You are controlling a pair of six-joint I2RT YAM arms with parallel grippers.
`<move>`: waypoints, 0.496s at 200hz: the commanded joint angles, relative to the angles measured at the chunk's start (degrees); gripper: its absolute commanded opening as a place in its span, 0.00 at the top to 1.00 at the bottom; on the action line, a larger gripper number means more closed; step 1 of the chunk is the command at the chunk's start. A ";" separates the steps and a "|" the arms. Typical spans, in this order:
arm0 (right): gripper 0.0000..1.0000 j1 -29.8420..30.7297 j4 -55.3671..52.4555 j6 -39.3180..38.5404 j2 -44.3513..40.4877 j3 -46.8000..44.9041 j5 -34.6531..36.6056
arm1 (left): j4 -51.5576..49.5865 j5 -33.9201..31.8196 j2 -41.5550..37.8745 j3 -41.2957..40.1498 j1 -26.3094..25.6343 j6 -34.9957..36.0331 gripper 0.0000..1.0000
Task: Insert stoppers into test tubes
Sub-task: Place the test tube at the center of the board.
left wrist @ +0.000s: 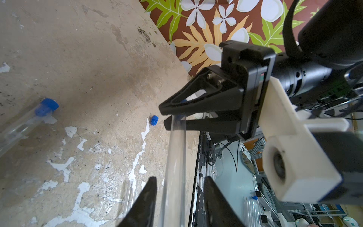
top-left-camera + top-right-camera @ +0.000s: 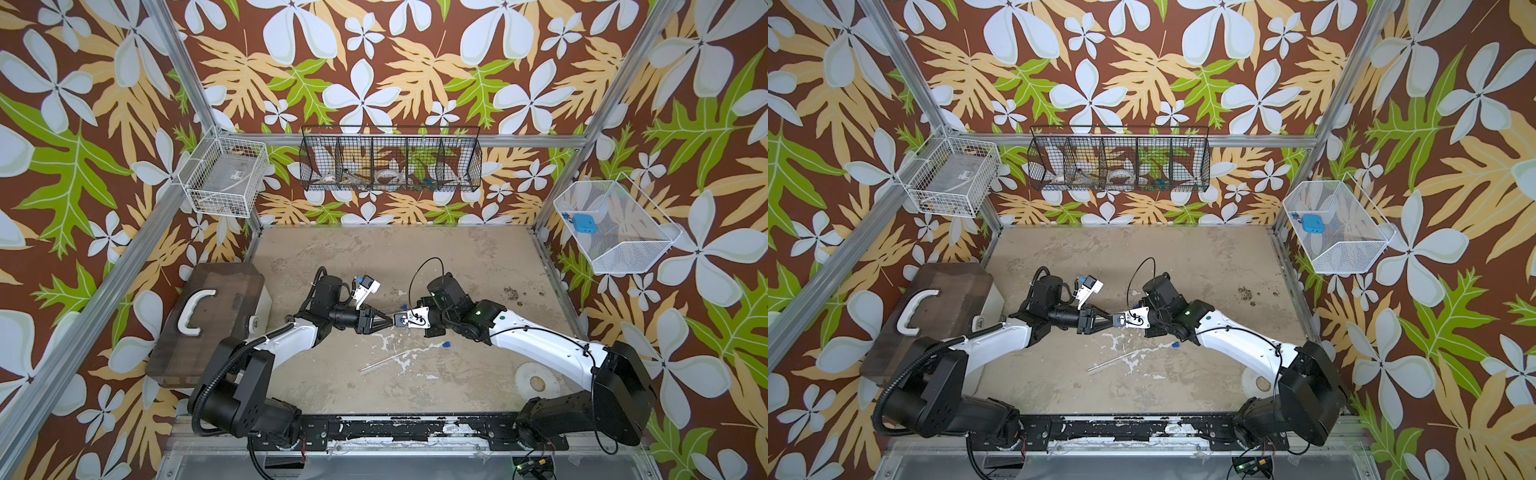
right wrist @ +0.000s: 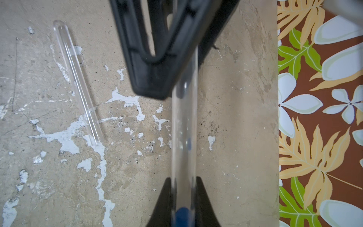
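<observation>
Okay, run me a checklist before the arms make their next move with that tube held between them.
1. Right claw shut on held tube: ok.
2. Left claw open around held tube, not gripping: ok.
3. Stopper in held tube: ok; fully seated, cannot tell.
4. Loose stopper lying unobstructed: ok.
5. Empty tube lying flat, unobstructed: ok.
6. Third tube capped: ok.

Right gripper [image 3: 183, 179] clamps a test tube [image 3: 183, 127] with a blue stopper [image 3: 183, 215]; second tube [image 3: 78, 82] lies on table [image 3: 235, 118]
</observation>
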 commanded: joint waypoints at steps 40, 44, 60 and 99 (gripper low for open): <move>0.89 -0.79 -2.19 -0.94 7.11 5.53 2.14 | -0.71 -14.17 -17.35 -8.75 6.21 5.63 0.10; 0.89 -0.96 -2.37 -0.99 8.08 6.24 2.17 | 0.01 -14.66 -18.39 -9.41 7.18 5.31 0.10; 0.88 -1.70 -2.84 -1.15 12.28 9.35 1.93 | -0.81 -18.63 -21.09 -9.45 10.11 6.27 0.09; 0.86 -3.32 -4.52 -2.81 22.89 18.82 1.19 | -6.80 -36.05 -22.48 -4.29 12.07 12.17 0.07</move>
